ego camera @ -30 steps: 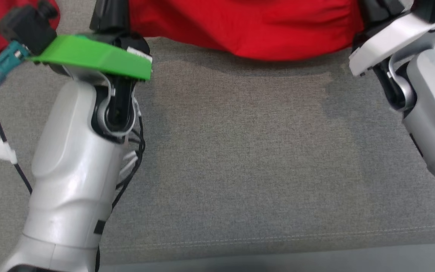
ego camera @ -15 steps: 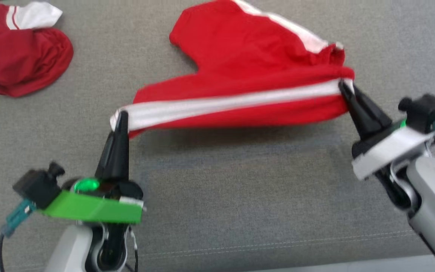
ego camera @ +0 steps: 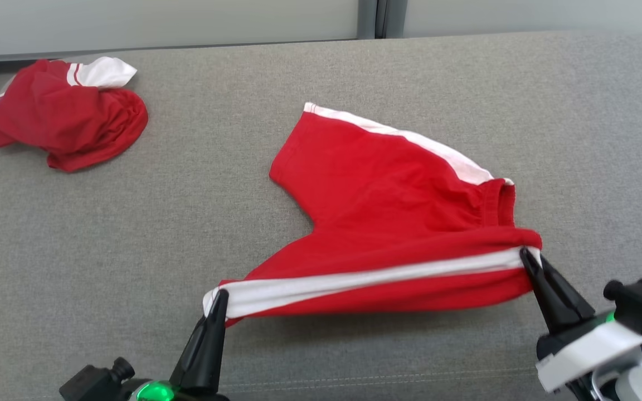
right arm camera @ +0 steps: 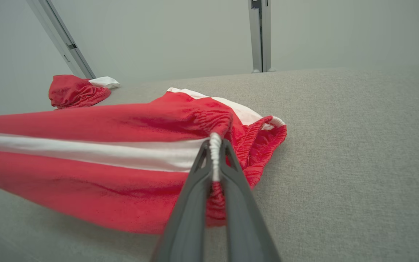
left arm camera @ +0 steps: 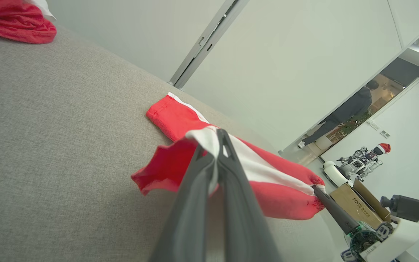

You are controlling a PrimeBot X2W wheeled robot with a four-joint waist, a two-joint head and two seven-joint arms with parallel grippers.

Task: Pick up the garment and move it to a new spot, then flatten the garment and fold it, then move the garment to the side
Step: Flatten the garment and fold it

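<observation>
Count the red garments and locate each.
2. The red shorts, mid-surface, held by left gripper and right gripper; a crumpled red garment at the far left.

Lots of open room on the grey top (ego camera: 103,250) at the left and right. The red shorts (ego camera: 388,189) block the middle, a red pile (ego camera: 64,120) the far left corner
</observation>
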